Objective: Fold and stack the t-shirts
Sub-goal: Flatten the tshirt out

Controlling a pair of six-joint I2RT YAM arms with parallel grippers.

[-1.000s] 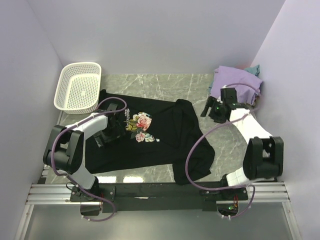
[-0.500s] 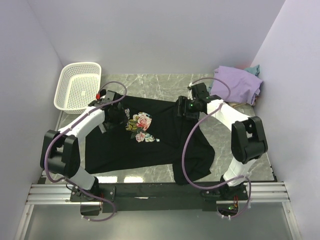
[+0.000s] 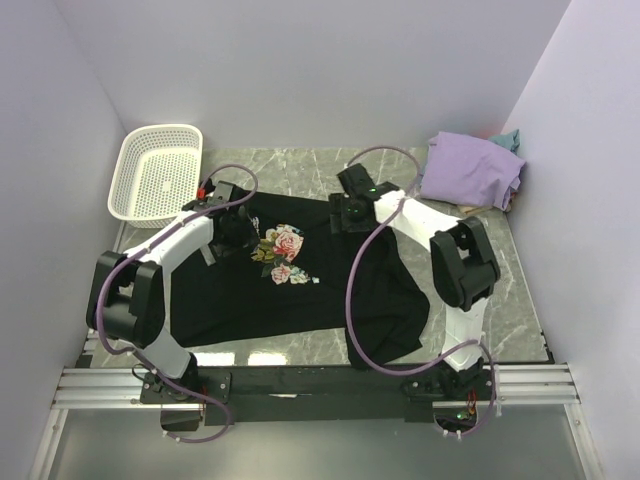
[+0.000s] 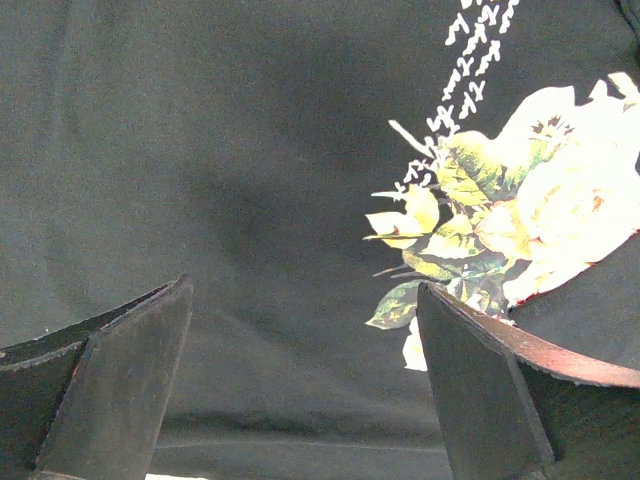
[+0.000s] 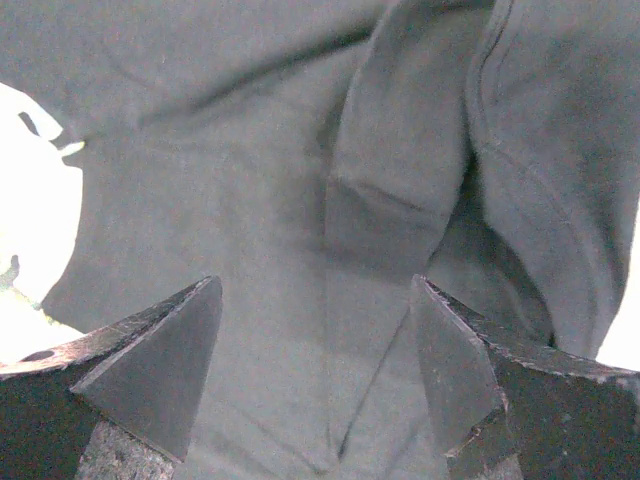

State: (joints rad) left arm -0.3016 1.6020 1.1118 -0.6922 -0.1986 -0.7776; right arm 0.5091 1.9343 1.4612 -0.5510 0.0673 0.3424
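Basket (image 3: 157, 173), far-left corner of table (image 3: 300, 170): white, plays no part here.

Left pincer (image 3: 232, 228): fingers wide apart, gripping nothing, low over the black shirt (image 3: 290, 295), just left of its rose print (image 3: 283, 252). Wrist view shows only flat cloth between the fingers.

Shirt lies spread across the middle of the table, print up. Its right side is rumpled and bunched toward the near edge.

Right pincer (image 3: 345, 213): also wide apart and empty, above a raised crease near the shirt's far edge.

Lavender shirt (image 3: 470, 170) heaped in the far-right corner, teal shirt (image 3: 508, 138) peeking out behind it. Neither looks folded.

Step in hand, as I read it: the 2 pincers taking hold along the far edge for the 1st fold. To do it well:
- Bite at matching height.
- Close on a crease rather than flat cloth.
- Lift both sides together.
- Flatten the rumpled right side before folding.
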